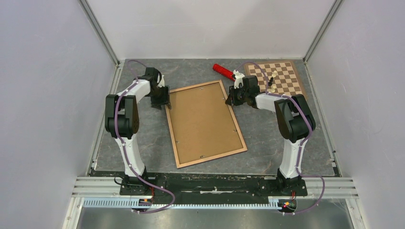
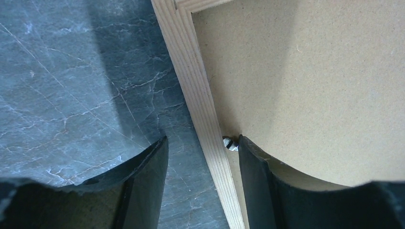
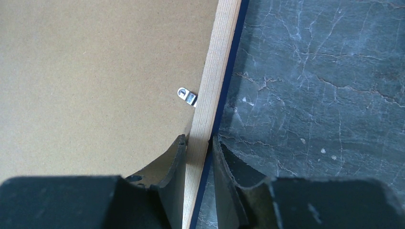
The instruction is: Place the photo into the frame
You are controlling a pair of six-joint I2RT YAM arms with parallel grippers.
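The frame (image 1: 212, 158) lies flat mid-table with its light wood back up and a brown fibreboard panel (image 1: 203, 121) seated in it. The photo is hidden. My left gripper (image 1: 161, 101) is at the frame's upper left edge. In the left wrist view it (image 2: 203, 139) is open and straddles the wood rail (image 2: 198, 95), its right finger next to a small metal clip (image 2: 230, 143). At the upper right edge, my right gripper (image 1: 232, 99) is shut on the rail (image 3: 217, 62). Its jaws (image 3: 198, 138) pinch the rail just below another clip (image 3: 187, 97).
A wooden chessboard (image 1: 279, 76) with a couple of pieces (image 1: 272, 82) sits at the back right, close behind the right arm. A red cylindrical object (image 1: 223, 71) lies beside it. Grey enclosure walls ring the dark marbled mat (image 1: 267, 138).
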